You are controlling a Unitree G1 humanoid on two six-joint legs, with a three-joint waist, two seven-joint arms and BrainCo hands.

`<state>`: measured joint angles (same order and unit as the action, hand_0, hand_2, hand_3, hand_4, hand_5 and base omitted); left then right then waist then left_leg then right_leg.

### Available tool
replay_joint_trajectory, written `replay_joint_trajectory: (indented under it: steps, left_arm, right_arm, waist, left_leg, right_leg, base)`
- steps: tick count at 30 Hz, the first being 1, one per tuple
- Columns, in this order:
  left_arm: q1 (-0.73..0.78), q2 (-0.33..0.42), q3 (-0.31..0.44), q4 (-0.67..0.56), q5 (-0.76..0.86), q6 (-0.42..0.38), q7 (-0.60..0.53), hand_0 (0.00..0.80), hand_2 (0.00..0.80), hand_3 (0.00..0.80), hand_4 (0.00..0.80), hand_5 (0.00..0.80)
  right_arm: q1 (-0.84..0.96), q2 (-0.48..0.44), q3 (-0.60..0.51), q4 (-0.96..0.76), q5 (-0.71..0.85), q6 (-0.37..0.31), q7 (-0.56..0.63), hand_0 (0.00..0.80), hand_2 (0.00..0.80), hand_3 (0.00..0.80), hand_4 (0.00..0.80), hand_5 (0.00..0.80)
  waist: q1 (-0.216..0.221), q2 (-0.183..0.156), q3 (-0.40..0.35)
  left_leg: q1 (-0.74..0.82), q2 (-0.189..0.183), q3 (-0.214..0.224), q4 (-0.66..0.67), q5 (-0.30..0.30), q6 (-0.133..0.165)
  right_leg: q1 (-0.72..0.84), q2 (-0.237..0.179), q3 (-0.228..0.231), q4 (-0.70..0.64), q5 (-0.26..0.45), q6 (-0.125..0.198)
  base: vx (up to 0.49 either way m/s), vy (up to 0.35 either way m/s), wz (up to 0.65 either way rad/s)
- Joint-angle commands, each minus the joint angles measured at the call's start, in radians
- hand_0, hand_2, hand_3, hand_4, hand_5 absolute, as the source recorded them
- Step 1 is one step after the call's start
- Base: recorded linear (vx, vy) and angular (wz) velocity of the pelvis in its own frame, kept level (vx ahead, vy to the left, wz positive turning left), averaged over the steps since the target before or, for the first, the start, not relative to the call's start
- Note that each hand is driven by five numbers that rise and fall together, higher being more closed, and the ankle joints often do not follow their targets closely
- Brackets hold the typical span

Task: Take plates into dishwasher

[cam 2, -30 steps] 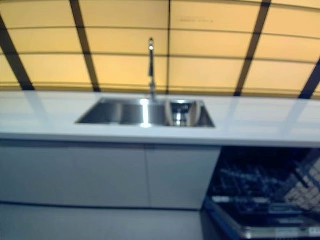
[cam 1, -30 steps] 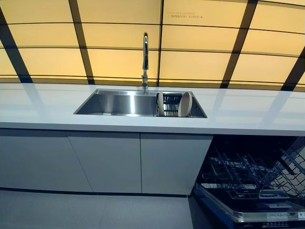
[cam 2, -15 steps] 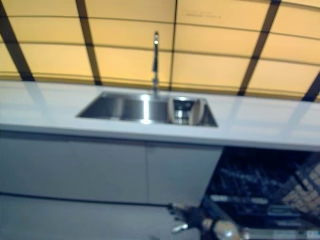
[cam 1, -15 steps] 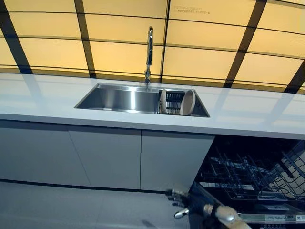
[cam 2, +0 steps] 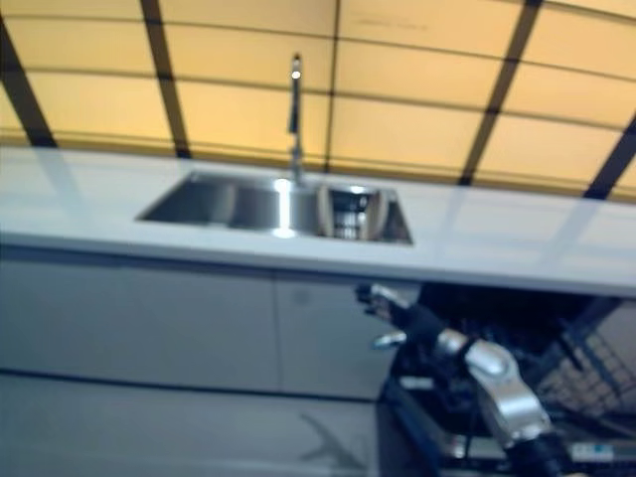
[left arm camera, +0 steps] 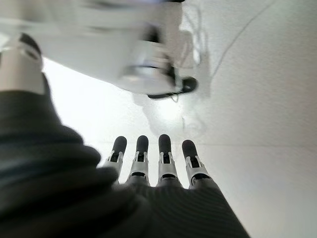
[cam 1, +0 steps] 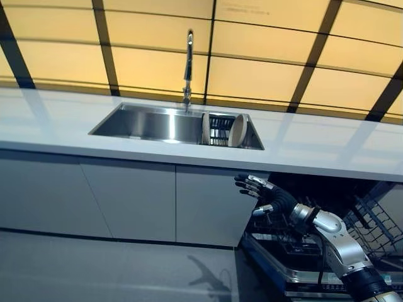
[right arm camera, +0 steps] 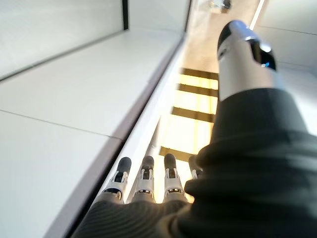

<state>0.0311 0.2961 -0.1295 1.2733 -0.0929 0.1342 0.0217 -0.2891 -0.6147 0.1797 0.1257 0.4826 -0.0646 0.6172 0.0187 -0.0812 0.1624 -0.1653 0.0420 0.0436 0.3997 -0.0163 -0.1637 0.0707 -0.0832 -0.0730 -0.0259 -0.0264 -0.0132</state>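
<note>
Two plates stand on edge in a dish rack (cam 1: pixel 221 130) at the right end of the steel sink (cam 1: pixel 148 124): a beige plate (cam 1: pixel 237 130) and a thinner white plate (cam 1: pixel 205 128). My right hand (cam 1: pixel 263 192) hangs open in front of the cabinet, just below the counter edge and under the plates, holding nothing. Its straight fingers (right arm camera: pixel 146 181) show against the counter edge and yellow wall in the right wrist view. My left hand (left arm camera: pixel 166 154) appears only in the left wrist view, open, with its fingers pointing at the floor. The open dishwasher's dark wire rack (cam 1: pixel 376 221) is at the lower right.
A tall faucet (cam 1: pixel 188 63) rises behind the sink. The white counter (cam 1: pixel 56 123) runs across the whole view with pale cabinet doors (cam 1: pixel 129 201) below. The dishwasher's lowered door (cam 1: pixel 296 272) juts out toward me at the lower right. Grey floor (cam 1: pixel 94 270) lies in front.
My right arm has risen from the bottom edge to just below the counter, in front of the cabinet. The camera has shifted a little; the plates stay in the rack.
</note>
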Motion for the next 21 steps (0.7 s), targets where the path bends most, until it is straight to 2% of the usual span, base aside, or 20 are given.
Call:
replay_joint_trajectory:
  steps: [1,2,4,9,11,15,17,21]
  left_arm:
    - [-0.017,0.001,-0.044,0.009,-0.012,-0.002,0.013,0.000,0.000,0.000,0.000,0.000]
    - [-0.007,0.001,-0.050,0.019,-0.027,-0.008,0.012,0.000,0.000,0.000,0.000,0.000]
    - [0.017,-0.003,-0.049,0.020,-0.068,-0.023,0.017,0.000,0.000,0.000,0.000,0.000]
    - [0.032,0.003,-0.042,0.023,-0.088,-0.029,0.011,0.000,0.000,0.000,0.000,0.000]
    - [0.018,0.014,-0.032,0.029,-0.095,-0.013,0.006,0.000,0.000,0.000,0.000,0.000]
    - [0.008,0.030,-0.012,0.035,-0.061,-0.005,0.012,0.000,0.000,0.000,0.000,0.000]
    - [0.004,0.038,-0.020,0.028,-0.046,0.005,0.023,0.000,0.000,0.000,0.000,0.000]
    - [-0.007,0.052,-0.029,0.030,-0.029,0.011,0.026,0.000,0.000,0.000,0.000,0.000]
  right_arm:
    - [-0.060,-0.032,-0.008,-0.041,0.043,-0.024,-0.038,0.000,0.000,0.000,0.000,0.000]
    - [-0.075,-0.049,0.008,-0.048,0.062,-0.011,-0.040,0.000,0.000,0.000,0.000,0.000]
    - [-0.085,-0.071,0.026,-0.054,0.099,-0.002,-0.017,0.000,0.000,0.000,0.000,0.000]
    - [-0.069,-0.081,0.041,-0.054,0.110,-0.018,0.010,0.000,0.000,0.000,0.000,0.000]
    - [-0.070,-0.081,0.055,-0.043,0.116,-0.042,0.001,0.000,0.000,0.000,0.000,0.000]
    - [-0.012,-0.070,0.019,-0.055,0.135,-0.062,-0.001,0.000,0.000,0.000,0.000,0.000]
    - [0.010,-0.064,-0.003,-0.074,0.132,-0.059,-0.003,0.000,0.000,0.000,0.000,0.000]
    - [0.029,-0.054,-0.027,-0.088,0.132,-0.071,-0.015,0.000,0.000,0.000,0.000,0.000]
  waist:
    - [0.042,0.035,0.010]
    - [0.062,0.056,0.002]
    - [0.087,0.062,-0.003]
    - [0.105,0.081,-0.014]
    - [0.114,0.065,-0.016]
    - [0.119,0.020,-0.049]
    - [0.122,0.001,-0.071]
    - [0.119,-0.015,-0.097]
  left_leg:
    - [-0.036,0.025,0.032,-0.170,0.274,0.062]
    - [-0.059,0.037,0.013,-0.282,0.352,0.038]
    - [-0.068,0.042,-0.003,-0.411,0.395,0.026]
    - [-0.113,0.077,0.010,-0.409,0.429,0.020]
    - [-0.139,0.068,0.016,-0.356,0.359,0.044]
    - [-0.153,0.055,0.080,-0.242,0.199,0.095]
    - [-0.140,0.037,0.087,-0.248,0.166,0.115]
    - [-0.128,0.014,0.085,-0.259,0.143,0.131]
  right_leg:
    - [0.146,0.132,0.037,0.075,-0.062,-0.009]
    - [0.187,0.154,0.068,0.061,-0.076,-0.009]
    - [0.241,0.151,0.115,0.052,-0.107,-0.006]
    - [0.288,0.150,0.149,0.109,-0.211,-0.006]
    - [0.288,0.125,0.155,0.136,-0.231,0.008]
    - [0.303,0.045,0.080,0.167,-0.222,0.059]
    - [0.295,0.003,0.048,0.178,-0.167,0.100]
    - [0.273,-0.044,0.023,0.178,-0.098,0.134]
  base:
    - [0.387,0.078,-0.63]
    - [0.338,0.083,-0.70]
    - [0.533,0.156,-0.28]
    - [0.377,0.152,-0.15]
    - [0.253,0.116,-0.28]
    - [0.277,0.125,-0.51]
    - [0.242,0.113,0.03]
    - [0.194,0.108,-0.12]
